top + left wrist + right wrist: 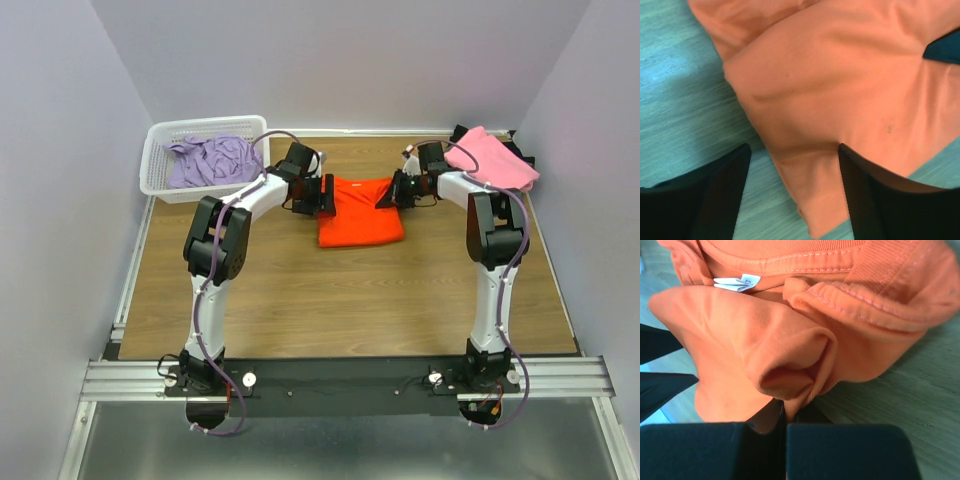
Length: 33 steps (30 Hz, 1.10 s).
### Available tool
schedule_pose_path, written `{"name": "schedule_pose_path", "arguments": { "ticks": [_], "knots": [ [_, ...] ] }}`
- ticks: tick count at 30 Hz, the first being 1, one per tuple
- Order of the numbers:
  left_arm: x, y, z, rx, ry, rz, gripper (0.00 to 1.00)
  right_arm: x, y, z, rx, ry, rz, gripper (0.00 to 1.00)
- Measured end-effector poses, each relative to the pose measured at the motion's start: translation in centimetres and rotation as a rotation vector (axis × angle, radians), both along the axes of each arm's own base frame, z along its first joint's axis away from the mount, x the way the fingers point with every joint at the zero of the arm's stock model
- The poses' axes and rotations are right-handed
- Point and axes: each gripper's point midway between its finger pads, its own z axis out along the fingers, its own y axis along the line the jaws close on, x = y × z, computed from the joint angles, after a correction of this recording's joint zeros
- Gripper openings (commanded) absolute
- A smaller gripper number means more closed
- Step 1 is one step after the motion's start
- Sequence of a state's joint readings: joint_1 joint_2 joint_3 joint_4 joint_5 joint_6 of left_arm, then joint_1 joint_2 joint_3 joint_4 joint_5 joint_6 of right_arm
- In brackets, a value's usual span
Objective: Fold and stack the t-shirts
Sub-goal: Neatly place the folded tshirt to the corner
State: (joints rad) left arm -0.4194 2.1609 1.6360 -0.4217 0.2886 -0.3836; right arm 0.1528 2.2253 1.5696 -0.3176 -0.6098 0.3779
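A bright orange t-shirt (360,215) lies partly folded in the middle of the table. My left gripper (325,197) is at its left edge and stands open (794,150); a corner of orange cloth (840,85) lies between the fingers, with a gap to the left finger. At the shirt's right edge, my right gripper (385,195) is shut (786,412) on a bunched fold of the orange t-shirt (765,340), near the collar and its white tag (737,282). A pink t-shirt (490,160) lies at the back right. A lavender t-shirt (210,160) is crumpled in the basket.
The white lattice basket (155,160) stands at the back left corner. Something black (522,152) shows under the pink t-shirt, close behind my right arm. Bare wooden tabletop (350,300) stretches in front of the orange shirt. Walls enclose the table on three sides.
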Motion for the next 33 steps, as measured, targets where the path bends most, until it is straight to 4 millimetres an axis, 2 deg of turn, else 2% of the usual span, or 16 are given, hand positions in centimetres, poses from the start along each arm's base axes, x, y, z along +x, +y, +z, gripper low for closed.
{"name": "schedule_pose_path", "arguments": {
  "ticks": [6,11,15,19,20,23,26,29,33],
  "knots": [
    [0.6,-0.3,2.4,-0.019,-0.034,0.007,0.83,1.7,-0.7,1.4,-0.060,-0.035,-0.041,0.02],
    [0.6,0.2,5.6,-0.045,-0.084,0.019,0.83,4.5,-1.8,4.5,-0.127,-0.105,-0.099,0.01],
    [0.1,0.8,6.8,-0.053,-0.107,0.027,0.83,8.0,-3.4,9.8,-0.173,-0.211,-0.163,0.01],
    [-1.0,1.5,5.4,-0.041,-0.077,0.035,0.83,11.4,-5.8,14.8,-0.218,-0.337,-0.245,0.01],
    [-1.6,1.7,4.5,-0.035,-0.057,0.038,0.83,12.2,-6.6,15.7,-0.228,-0.360,-0.271,0.01],
    [-2.7,2.3,2.7,-0.019,-0.011,0.046,0.83,13.8,-8.6,16.4,-0.244,-0.383,-0.326,0.01],
    [-4.0,2.8,1.0,-0.005,0.034,0.055,0.83,14.7,-10.6,15.5,-0.257,-0.364,-0.370,0.01],
    [-4.7,3.0,0.3,-0.005,0.054,0.066,0.83,15.7,-12.6,14.2,-0.263,-0.340,-0.406,0.01],
    [-5.2,3.2,0.2,-0.011,0.058,0.076,0.83,16.7,-14.9,13.7,-0.253,-0.326,-0.461,0.01]
  ]
}}
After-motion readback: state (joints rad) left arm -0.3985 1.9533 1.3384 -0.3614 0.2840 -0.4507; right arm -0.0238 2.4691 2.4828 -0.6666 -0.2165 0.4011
